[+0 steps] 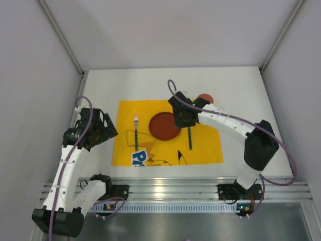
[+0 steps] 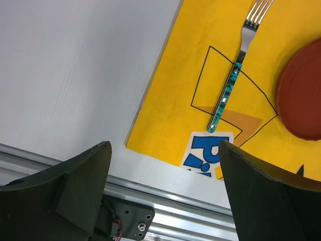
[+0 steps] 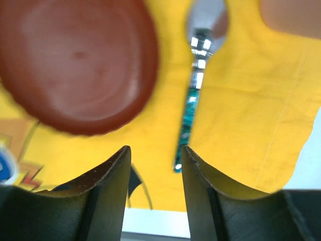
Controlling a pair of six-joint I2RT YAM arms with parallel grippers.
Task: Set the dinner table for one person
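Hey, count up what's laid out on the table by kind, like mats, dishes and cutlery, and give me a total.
Yellow placemat: 1
Red plate: 1
Fork: 1
Spoon: 1
Small reddish round item, partly hidden: 1
Total: 5

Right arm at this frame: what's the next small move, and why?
Probably move the right gripper further away. Its jaws stand apart well above the spoon, which lies flat on the mat just right of the plate, so it looks placed.
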